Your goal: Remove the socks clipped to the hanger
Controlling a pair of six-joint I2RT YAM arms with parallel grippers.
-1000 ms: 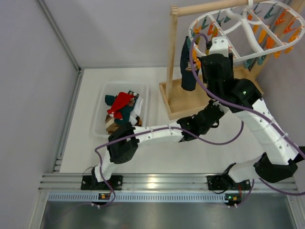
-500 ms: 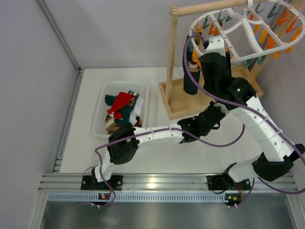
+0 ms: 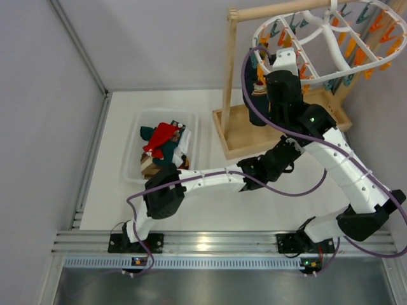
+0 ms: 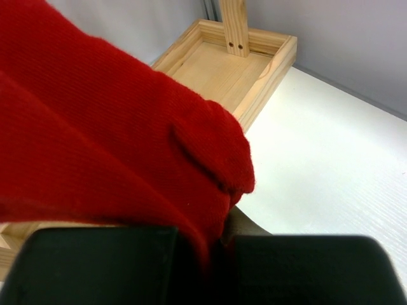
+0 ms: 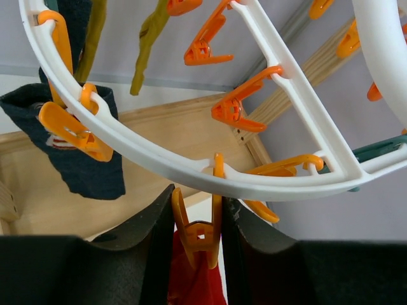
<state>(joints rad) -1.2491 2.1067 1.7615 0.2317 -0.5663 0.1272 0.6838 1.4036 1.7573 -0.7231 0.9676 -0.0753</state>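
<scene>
The white hanger (image 3: 322,32) hangs at the top right, its rim (image 5: 146,155) lined with orange and teal clothespins. My right gripper (image 5: 196,222) is up under the rim, its fingers pressed on both handles of an orange clothespin (image 5: 198,234) that holds a red sock (image 5: 191,283). My left gripper (image 4: 219,238) is shut on the lower part of that red sock (image 4: 108,140), below the hanger. A dark teal sock (image 5: 82,152) and a mustard-yellow sock (image 5: 149,38) hang from other pins. In the top view the right gripper (image 3: 280,58) is at the ring's left end.
The light wooden stand (image 3: 227,82) and its tray base (image 3: 234,147) sit under the hanger; the base also shows in the left wrist view (image 4: 235,63). A clear bin (image 3: 135,136) at the left holds several loose socks. Grey walls close in behind and to the left.
My right arm has moved slightly left along the ring's end, and the hanging dark teal sock has swung a little. The left arm has barely moved.
</scene>
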